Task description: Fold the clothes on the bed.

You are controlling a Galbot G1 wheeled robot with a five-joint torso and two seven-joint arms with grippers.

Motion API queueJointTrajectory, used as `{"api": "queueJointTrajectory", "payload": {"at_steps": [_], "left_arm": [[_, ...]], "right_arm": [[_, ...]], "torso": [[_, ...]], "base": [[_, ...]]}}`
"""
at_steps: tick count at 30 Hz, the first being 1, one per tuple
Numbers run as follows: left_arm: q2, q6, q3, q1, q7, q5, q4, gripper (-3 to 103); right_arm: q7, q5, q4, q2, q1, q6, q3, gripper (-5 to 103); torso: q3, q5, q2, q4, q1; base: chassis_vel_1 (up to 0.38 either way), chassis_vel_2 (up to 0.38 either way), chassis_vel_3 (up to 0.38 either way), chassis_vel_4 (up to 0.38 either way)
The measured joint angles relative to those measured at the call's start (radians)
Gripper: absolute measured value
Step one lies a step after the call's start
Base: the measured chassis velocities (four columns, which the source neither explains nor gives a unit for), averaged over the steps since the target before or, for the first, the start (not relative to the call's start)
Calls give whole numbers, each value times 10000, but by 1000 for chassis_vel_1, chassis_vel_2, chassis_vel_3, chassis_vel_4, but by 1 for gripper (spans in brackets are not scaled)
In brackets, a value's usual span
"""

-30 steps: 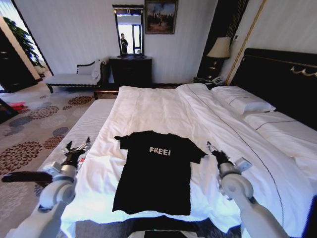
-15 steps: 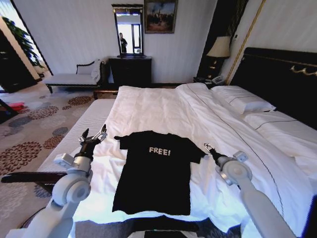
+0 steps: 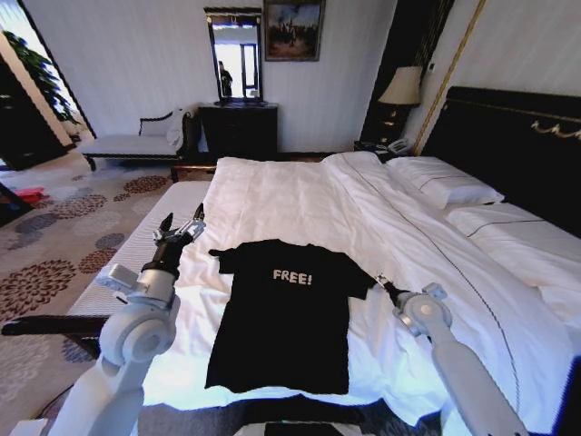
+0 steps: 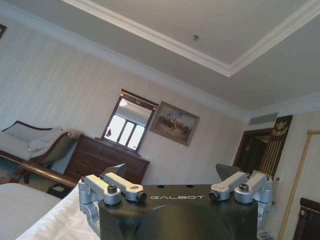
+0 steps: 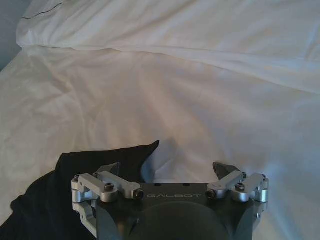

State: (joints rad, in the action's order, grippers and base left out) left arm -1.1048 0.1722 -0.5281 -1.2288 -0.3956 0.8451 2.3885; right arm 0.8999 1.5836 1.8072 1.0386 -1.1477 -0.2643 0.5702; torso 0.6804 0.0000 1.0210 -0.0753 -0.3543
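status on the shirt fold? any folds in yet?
None yet. The black short-sleeved cotton T-shirt lies flat and fully spread on the white-sheeted double bed, "FREE!" lettering up, both sleeves out. In hand: the left gripper hovers open beside the left sleeve; the right gripper sits open at the right sleeve's edge, its fingers gripping no cloth. Left: every fold.

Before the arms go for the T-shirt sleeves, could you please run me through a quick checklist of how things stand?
1. T-shirt lies flat, lettering up, on the bed: ok.
2. Left gripper open, raised beside the left sleeve: ok.
3. Right gripper open, at the right sleeve's edge: ok.
4. Either gripper holding cloth: not ok, both hold nothing.
5. Sleeves spread, not tucked under: ok.
6. Bottom hem lying straight: ok.
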Motion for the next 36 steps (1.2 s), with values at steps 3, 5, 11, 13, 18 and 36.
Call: {"api": "queueJointTrajectory", "payload": {"at_steps": [3,5,11,13,18,36], "left_arm": [[-60,0,93,-34,-10,-176,3,100],[-108,0,130,-24,-16,-305,-72,100],[-235,1,166,50,-90,-410,-315,100],[-282,0,165,78,-124,-412,-353,100],[-399,74,179,92,-230,-295,-295,100],[-667,163,347,412,-372,-70,-416,100]], "right_arm": [[-192,15,-222,42,169,78,-42,100],[-389,36,-424,78,383,161,-142,100],[-576,163,-799,274,872,289,-433,100],[-688,80,-946,394,999,302,-654,100],[-1078,-438,-1427,478,1226,378,-1048,100],[-1489,-1179,-1689,254,1385,721,-1444,48]], "torso": [[0,0,0,-3,0],[0,1,0,-2,0],[0,-2,0,0,-1],[0,-1,0,-1,0],[0,-1,0,-1,0],[0,0,0,-2,0]], "base": [[0,0,0,0],[0,0,0,0],[0,0,0,0],[0,0,0,0],[0,0,0,0],[0,0,0,0]]}}
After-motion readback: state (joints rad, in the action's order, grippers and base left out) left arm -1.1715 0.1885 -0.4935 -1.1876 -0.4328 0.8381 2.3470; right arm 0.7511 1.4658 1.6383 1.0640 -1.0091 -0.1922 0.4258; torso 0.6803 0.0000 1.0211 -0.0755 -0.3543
